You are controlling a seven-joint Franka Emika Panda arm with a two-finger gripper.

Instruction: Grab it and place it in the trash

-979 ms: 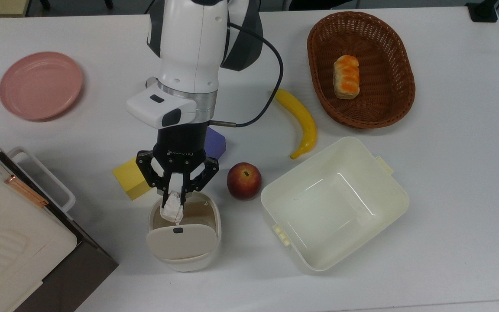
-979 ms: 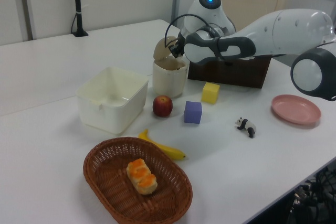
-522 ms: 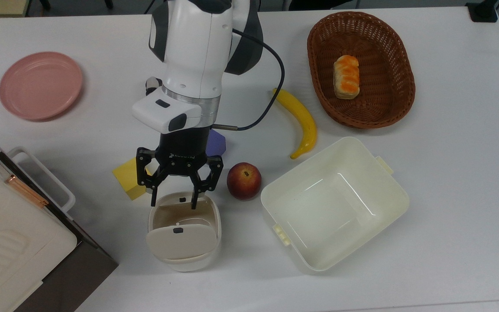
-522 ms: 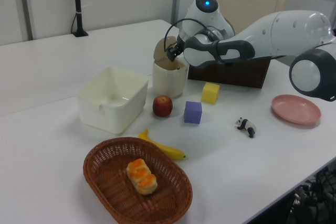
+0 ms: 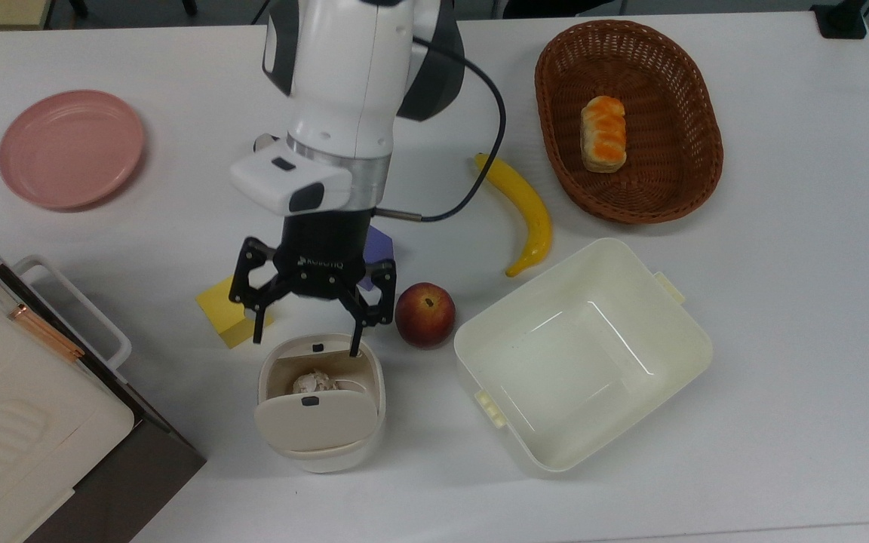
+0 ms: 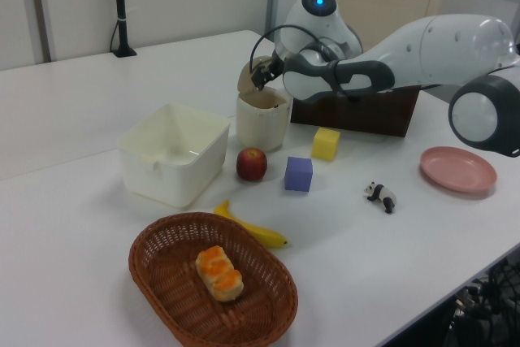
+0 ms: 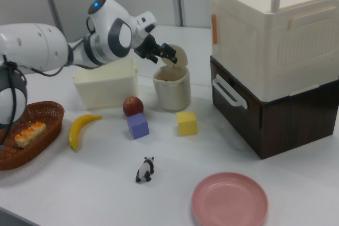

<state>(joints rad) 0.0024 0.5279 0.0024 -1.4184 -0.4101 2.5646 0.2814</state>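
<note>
The crumpled paper wad [image 5: 314, 382] now lies inside the small swing-lid trash bin [image 5: 371, 422], in the lower centre of the top view. Only its lumpy off-white top shows, just above the edge of the tilted flap lid [image 5: 316, 421] with the dark dot. One second ago the wad was still pinched between the fingertips directly over the bin's mouth; half a second ago the fingers had parted and the wad was no longer between them. So the drop has just happened.

The gripper [image 5: 307, 341] is now spread wide and holds nothing. Its two black fingers stand far apart over the upper rim of the bin, and compared with the earlier pictures it has moved a little up in the top view's frame, away from the opening. In the left view the gripper [image 6: 258, 80] is at the upper centre, beside the raised flap, and in the right view the gripper [image 7: 160, 51] is just above the bin [image 7: 172, 93], without touching it as far as can be seen.

The red apple [image 5: 425, 314] stays just beside the bin on the top view's right, and the yellow block [image 5: 225, 311] on the top view's left; neither was disturbed.

As a judgement, the task's main goal is reached: the paper is in the trash. What remains is probably only to withdraw the arm without knocking the flap.
</note>
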